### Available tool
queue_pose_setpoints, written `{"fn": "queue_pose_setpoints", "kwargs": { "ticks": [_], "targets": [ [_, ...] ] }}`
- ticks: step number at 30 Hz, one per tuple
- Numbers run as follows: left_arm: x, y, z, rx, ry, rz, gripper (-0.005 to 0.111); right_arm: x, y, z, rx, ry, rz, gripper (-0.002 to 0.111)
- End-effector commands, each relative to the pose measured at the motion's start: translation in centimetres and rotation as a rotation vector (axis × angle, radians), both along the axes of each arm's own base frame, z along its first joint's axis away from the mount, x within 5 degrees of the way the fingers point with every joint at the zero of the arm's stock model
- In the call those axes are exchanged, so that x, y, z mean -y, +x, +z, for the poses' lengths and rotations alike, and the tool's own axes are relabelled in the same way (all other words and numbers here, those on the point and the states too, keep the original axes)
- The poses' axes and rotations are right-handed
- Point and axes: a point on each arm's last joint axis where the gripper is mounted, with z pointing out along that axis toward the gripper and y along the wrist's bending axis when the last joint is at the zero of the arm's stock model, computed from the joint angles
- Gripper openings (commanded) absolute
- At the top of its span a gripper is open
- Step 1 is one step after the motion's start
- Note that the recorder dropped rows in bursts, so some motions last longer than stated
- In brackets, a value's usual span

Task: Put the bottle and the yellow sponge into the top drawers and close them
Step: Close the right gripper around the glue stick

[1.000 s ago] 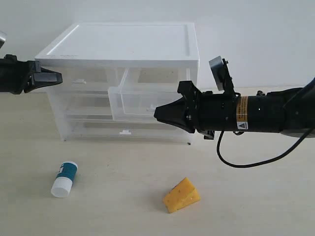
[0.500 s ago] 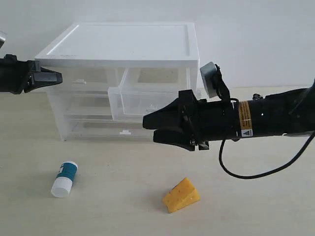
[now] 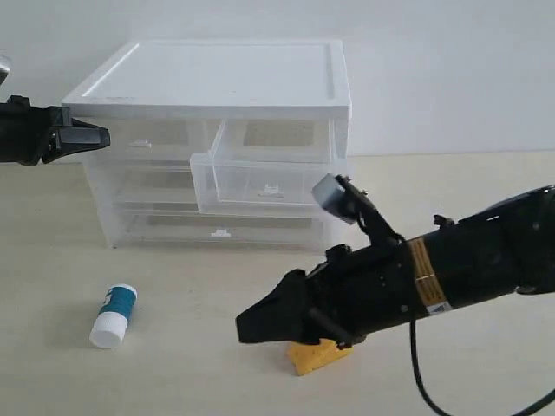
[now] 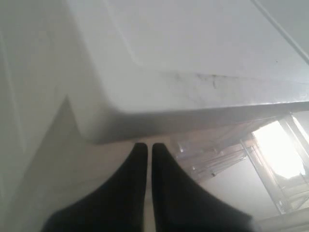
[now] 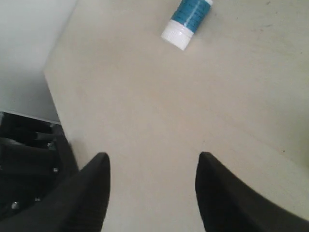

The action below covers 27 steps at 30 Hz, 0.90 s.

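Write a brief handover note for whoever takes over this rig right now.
Left gripper: jaws shut, empty, beside a top corner of the chest.
Right gripper: jaws open, empty, low by the yellow sponge.
Bottle lies on the table, in front of the chest.
Done: right top drawer pulled out; left top drawer shut.
To do: open the left drawer, load both things, close both.

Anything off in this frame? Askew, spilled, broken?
Nothing spilled or damaged. The bottle lies on its side on the table, cap on. The right top drawer stands pulled out; the left top drawer is shut. The yellow sponge is mostly hidden behind the right gripper.
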Motion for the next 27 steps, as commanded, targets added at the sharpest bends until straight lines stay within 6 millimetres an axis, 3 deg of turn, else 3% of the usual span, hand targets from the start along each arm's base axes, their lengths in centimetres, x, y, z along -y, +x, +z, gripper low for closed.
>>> {"fn": "queue_pose_setpoints", "kwargs": {
  "ticks": [1, 3, 4, 7, 10, 14, 20, 27],
  "targets": [
    [-0.2, 0.3, 0.8, 0.027, -0.018, 0.037, 0.004, -4.6, -2.1, 1.5, 0.2, -0.142, -0.004, 0.048],
    [-0.2, 0.3, 0.8, 0.027, -0.018, 0.037, 0.004, -7.6, -2.4, 2.5, 0.391, -0.273, -0.114, 0.052],
    [-0.2, 0.3, 0.8, 0.027, -0.018, 0.037, 0.004, -9.2, -2.5, 2.9, 0.44, -0.299, -0.167, 0.059],
    [-0.2, 0.3, 0.9, 0.027, -0.02, 0.035, 0.004, -12.4, -2.0, 3.0, 0.401, -0.236, -0.146, 0.073],
    [-0.1, 0.2, 0.9, 0.028, -0.027, 0.025, 0.004, -15.8, -0.2, 0.7, 0.305, -0.216, -0.176, 0.069],
    [-0.1, 0.4, 1.1, 0.029, -0.052, 0.042, 0.004, -18.8, 1.4, -1.6, 0.297, -0.207, -0.14, 0.069],
    [-0.1, 0.4, 1.1, 0.031, -0.05, 0.041, 0.004, -20.4, 3.0, -4.3, 0.296, -0.241, -0.183, 0.069],
    [-0.2, 0.4, 1.0, 0.033, -0.043, 0.046, 0.004, -21.0, 4.7, -5.6, 0.355, -0.3, -0.27, 0.069]
  ]
}}
